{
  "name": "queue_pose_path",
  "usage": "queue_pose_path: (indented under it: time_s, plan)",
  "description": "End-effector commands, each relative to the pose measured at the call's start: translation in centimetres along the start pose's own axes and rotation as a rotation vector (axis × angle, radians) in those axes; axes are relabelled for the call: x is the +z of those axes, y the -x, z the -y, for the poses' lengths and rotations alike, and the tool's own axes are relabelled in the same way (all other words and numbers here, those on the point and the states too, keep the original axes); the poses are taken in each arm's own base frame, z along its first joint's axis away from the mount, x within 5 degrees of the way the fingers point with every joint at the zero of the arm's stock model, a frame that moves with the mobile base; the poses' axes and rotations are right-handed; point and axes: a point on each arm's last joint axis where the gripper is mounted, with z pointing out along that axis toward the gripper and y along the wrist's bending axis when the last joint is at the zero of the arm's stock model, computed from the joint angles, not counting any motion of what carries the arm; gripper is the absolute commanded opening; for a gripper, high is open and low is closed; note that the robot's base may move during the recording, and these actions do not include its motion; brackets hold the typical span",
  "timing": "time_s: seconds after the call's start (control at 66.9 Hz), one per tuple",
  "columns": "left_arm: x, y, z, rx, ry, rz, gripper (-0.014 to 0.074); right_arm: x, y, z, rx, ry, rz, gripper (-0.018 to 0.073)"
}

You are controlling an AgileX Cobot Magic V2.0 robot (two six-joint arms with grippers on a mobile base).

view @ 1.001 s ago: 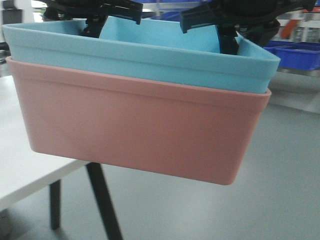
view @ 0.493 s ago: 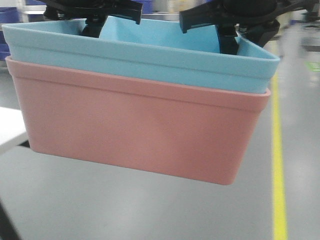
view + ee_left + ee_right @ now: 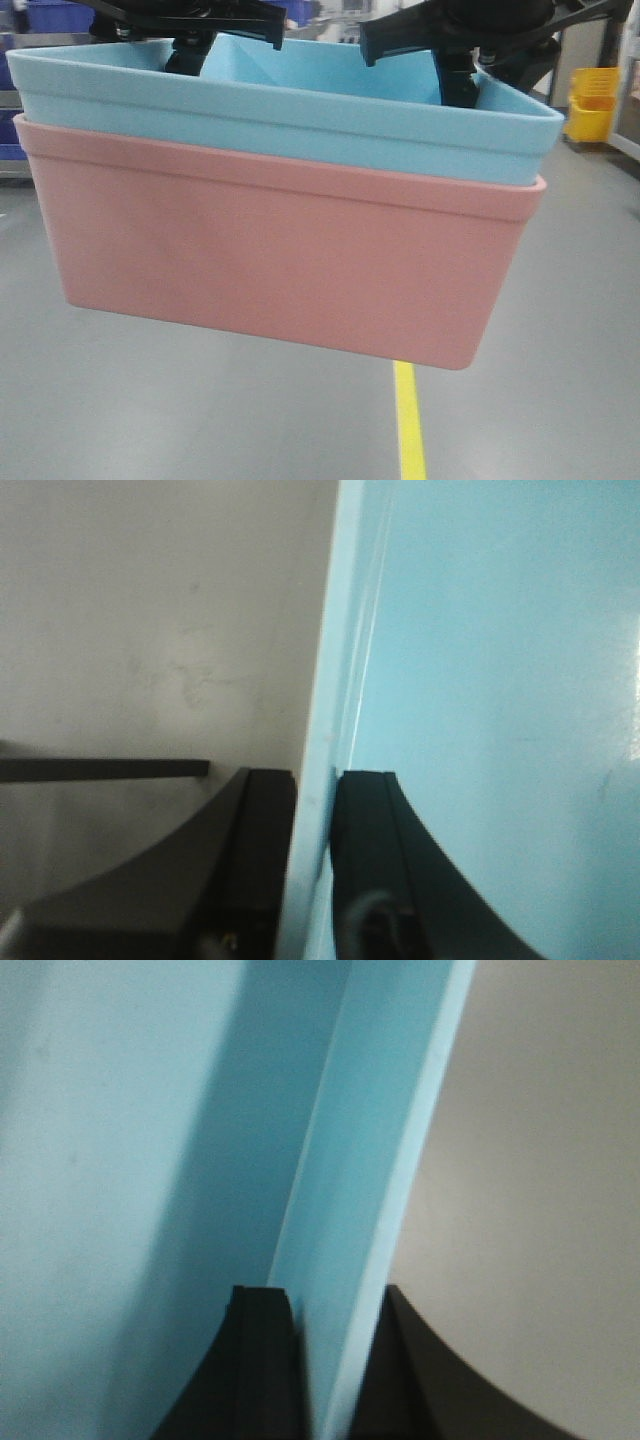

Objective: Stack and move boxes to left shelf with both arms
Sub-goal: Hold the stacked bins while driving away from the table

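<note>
Jaws of black left gripper (image 3: 315, 865) and right gripper (image 3: 335, 1365) are pinching opposite walls of sky-blue plastic tub (image 3: 300, 115) lying between them — salmon-pink tub (image 3: 280, 250) nested beneath.

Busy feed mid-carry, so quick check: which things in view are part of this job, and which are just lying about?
Job: blue box nested in pink box; left claw and right claw, each clamped on the blue box's wall.
Lying about: yellow crates, dark blue bins, yellow floor line.
</note>
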Motion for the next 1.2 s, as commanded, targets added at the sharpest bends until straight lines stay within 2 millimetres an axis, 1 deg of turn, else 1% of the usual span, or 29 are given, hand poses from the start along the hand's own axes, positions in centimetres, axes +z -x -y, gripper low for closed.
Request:
queue_pose_path:
  time_s: [0.0,1.18]
  plan:
    - [-3.98,1.13,2.04,-0.061,-0.241,0.148,-0.0004,-3.78,2.14,-2.03,0.031,0.216,0.226,0.0055]
    - [-3.98,1.13,2.04,-0.061,-0.241,0.148,-0.0004,-3.78,2.14,-2.03,0.031,0.216,0.226,0.0055]
